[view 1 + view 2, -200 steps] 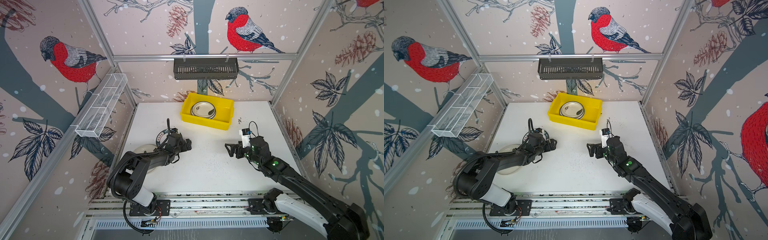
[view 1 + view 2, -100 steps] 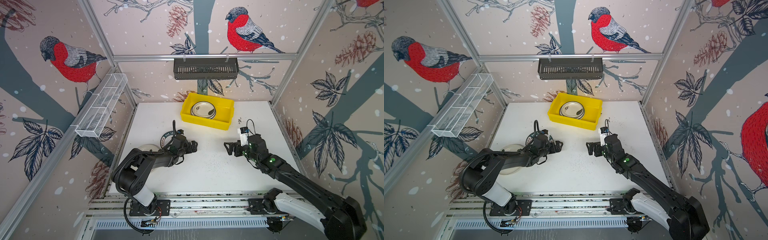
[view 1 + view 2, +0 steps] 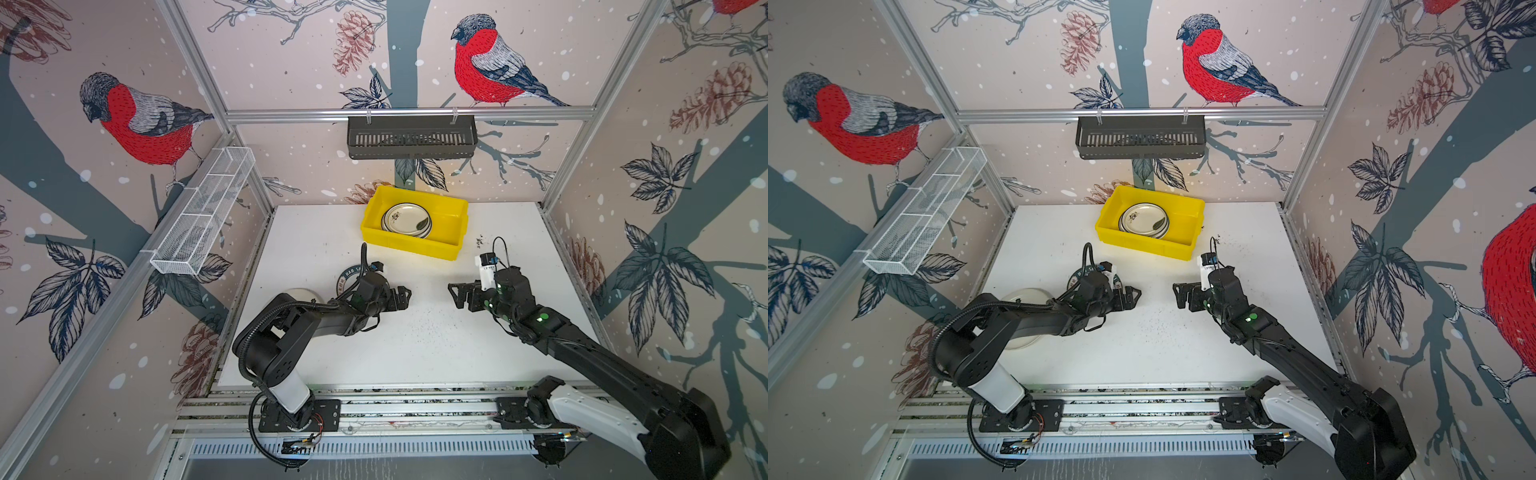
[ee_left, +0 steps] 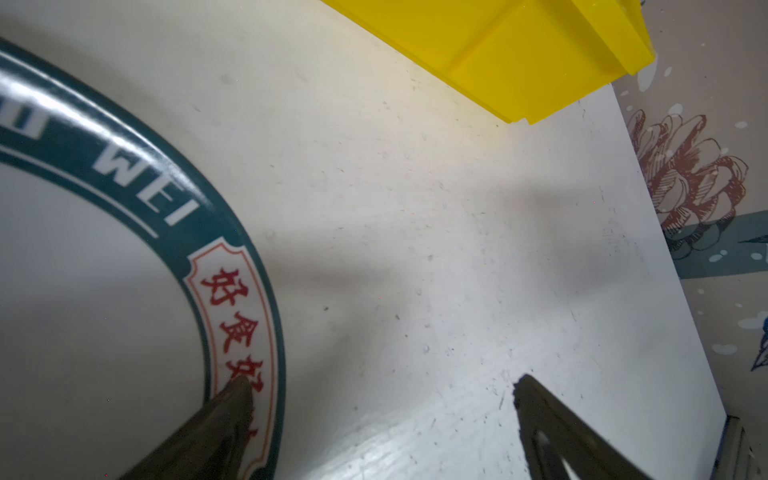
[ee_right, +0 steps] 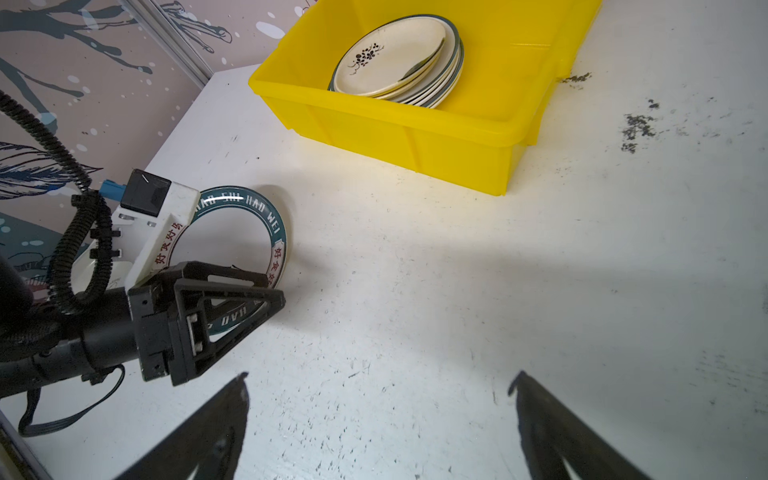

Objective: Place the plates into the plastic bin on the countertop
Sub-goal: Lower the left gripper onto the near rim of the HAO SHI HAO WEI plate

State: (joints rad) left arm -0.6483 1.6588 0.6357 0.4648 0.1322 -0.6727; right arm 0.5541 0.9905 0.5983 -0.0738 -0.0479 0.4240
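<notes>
Claws wide apart on both arms, and neither one has anything in it. The left claw [image 3: 406,296] hovers just left of centre in both top views, low over the white worktop [image 3: 419,353]. Its jaws are spread and point toward the right claw [image 3: 454,293], which faces it from just right of centre, bare worktop between them. The right claw gapes too, with nothing between its jaws in the right wrist view.

The plastic bin [image 3: 411,248], bright yellow, sits at upper centre of the frame near the worktop's back edge, slightly askew. Inside lies a stack of plates [image 3: 405,220], the top one pale with a small black flower motif, teal rims showing beneath.

Two more plates lie out on the worktop. A teal-rimmed plate [image 3: 345,277] with white lettering sits flat left of centre, partly hidden behind the left wrist. A plain cream plate [image 3: 300,294] peeks from under the left arm, further toward the left edge.

In the left wrist view one finger [image 4: 230,405] overlaps the teal rim's red-lettered panel; whether it touches cannot be told.
</notes>
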